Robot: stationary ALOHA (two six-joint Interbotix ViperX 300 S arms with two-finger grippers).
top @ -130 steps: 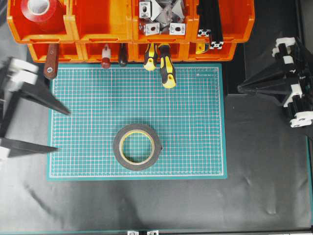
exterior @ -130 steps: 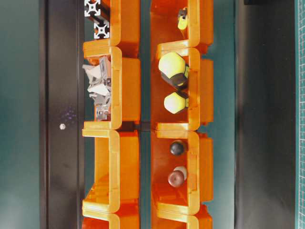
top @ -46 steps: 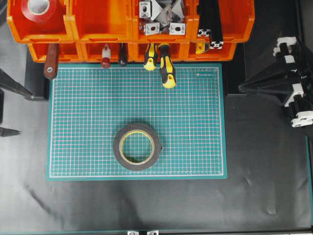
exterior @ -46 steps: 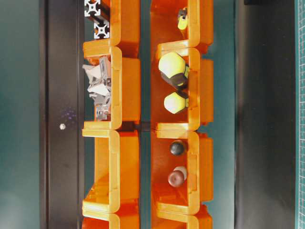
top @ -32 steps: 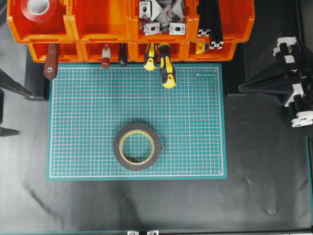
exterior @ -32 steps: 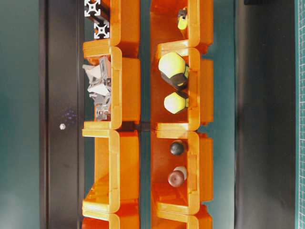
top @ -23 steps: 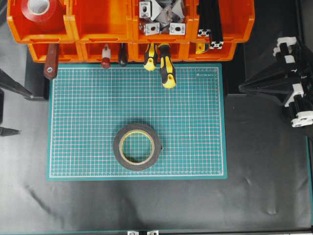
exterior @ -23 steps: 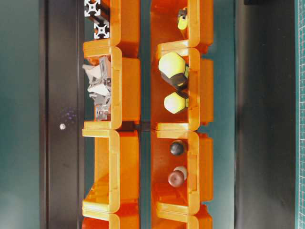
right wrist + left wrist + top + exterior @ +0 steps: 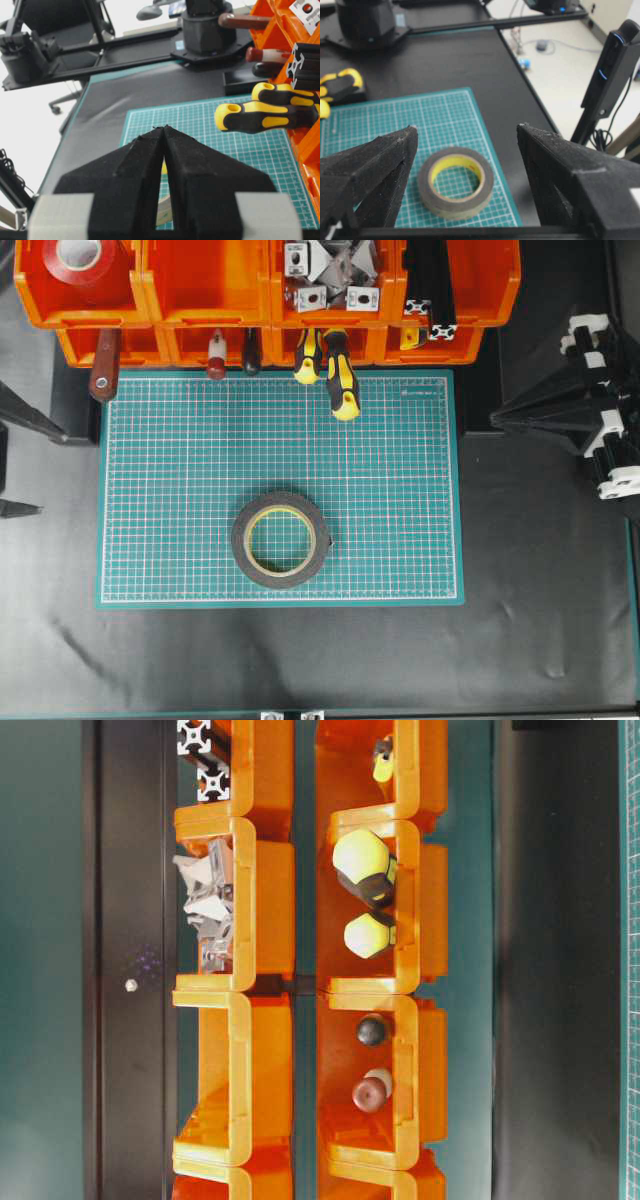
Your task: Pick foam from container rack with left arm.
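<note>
Foam (image 9: 281, 540): flat on green mat (image 9: 400, 490), clear of rack (image 9: 200, 300).
Left gripper (image 9: 465, 135): jaws released, empty.
Right gripper (image 9: 164, 131): jaws clenched, empty.

From my L wrist cam: left gripper (image 9: 465, 137) jaws spread wide, nothing btwn them. The foam (image 9: 455, 182) lies flat on the green cutting mat (image 9: 445, 115), near its right edge, framed btwn the fingers (image 9: 380, 165) but apart from both. Yellow/black tool handles (image 9: 337, 87) at far left. Black table (image 9: 450, 60) beyond the mat.
</note>
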